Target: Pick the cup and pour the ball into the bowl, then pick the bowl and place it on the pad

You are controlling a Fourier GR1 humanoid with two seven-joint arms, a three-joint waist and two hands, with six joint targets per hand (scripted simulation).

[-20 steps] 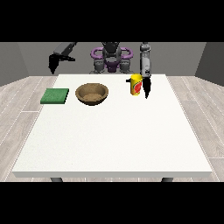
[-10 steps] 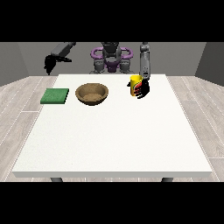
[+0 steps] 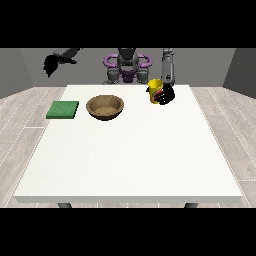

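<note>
Hand at view's right (image 3: 166, 94) wrapped round yellow cup (image 3: 155, 90), cup tilted, off worktop (image 3: 130, 155). Cup looks rigid, light; side grip suits pour. Ball unseen. Bowl (image 3: 105, 107) near, green pad (image 3: 63, 109) left of it. Other hand (image 3: 51, 64) raised, fingers unclear.

Bright, even light; faint shadows

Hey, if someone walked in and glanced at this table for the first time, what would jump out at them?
Most likely the bright yellow cup near the table's far edge at the view's right, with the black hand at the view's right wrapped round it. Next, the round brown wooden bowl left of it, and the flat green square pad further left. The other black hand hangs raised beyond the table's far left corner.
</note>
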